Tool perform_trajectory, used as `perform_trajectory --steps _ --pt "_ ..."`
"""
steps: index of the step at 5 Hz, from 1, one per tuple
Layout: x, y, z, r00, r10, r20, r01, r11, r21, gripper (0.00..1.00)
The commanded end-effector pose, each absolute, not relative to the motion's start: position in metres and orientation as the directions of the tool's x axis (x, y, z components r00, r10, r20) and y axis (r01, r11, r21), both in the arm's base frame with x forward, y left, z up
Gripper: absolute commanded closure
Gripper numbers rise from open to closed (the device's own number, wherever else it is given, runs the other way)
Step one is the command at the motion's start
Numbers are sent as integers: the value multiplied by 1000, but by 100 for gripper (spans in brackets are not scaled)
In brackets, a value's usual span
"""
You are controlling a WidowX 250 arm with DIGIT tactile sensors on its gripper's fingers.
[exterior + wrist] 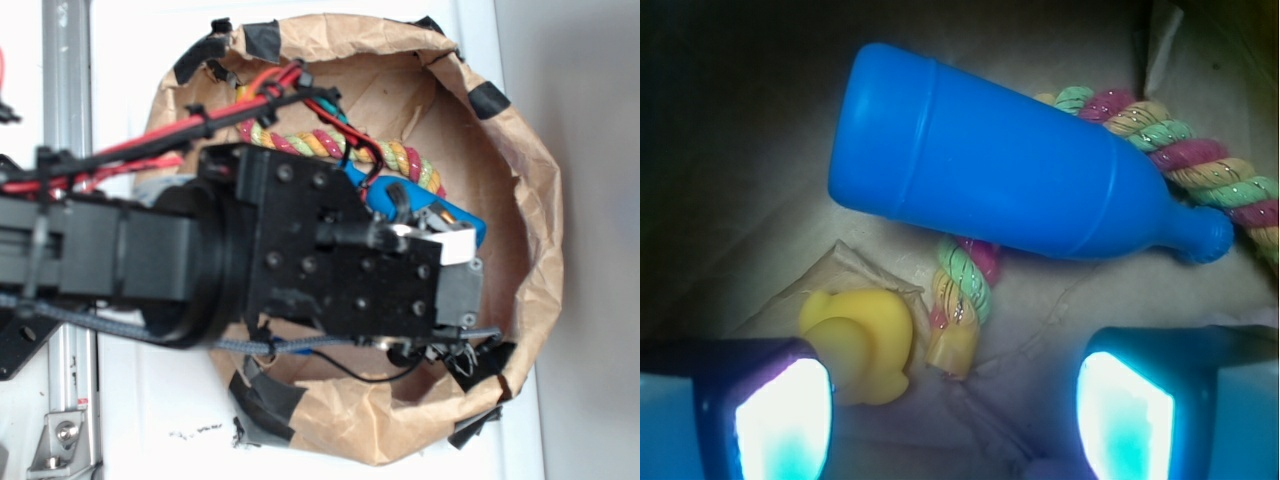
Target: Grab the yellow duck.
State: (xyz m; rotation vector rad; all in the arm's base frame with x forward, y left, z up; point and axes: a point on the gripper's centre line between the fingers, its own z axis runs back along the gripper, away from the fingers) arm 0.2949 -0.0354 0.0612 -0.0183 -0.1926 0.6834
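The yellow duck (865,340) lies on the brown paper floor of the bag, at the lower left of the wrist view, just above and against the inner corner of my left finger (780,420). My gripper (955,425) is open, its jaws wide apart, with part of the duck and the tip of a rope between them. The duck sits at the left side of the gap, partly inside it. In the exterior view the black arm and gripper (440,270) reach down into the paper bag (540,250) and hide the duck.
A large blue bottle (1010,170) lies on its side above the duck. A multicolour braided rope (960,300) passes under it, its yellow tip ending right beside the duck. The bag's taped rim (260,40) surrounds everything.
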Motion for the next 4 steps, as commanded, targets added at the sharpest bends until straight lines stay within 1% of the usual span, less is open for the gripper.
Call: perform_trajectory --steps 1,2,3,4 --pt "301 -42 34 801 572 174 -576 817 -34 0" --pt "300 -55 20 838 523 154 -527 850 -17 0" --pt "294 -70 19 849 513 127 -512 858 -39 0" --pt "283 -90 25 860 500 102 -496 866 -64 0"
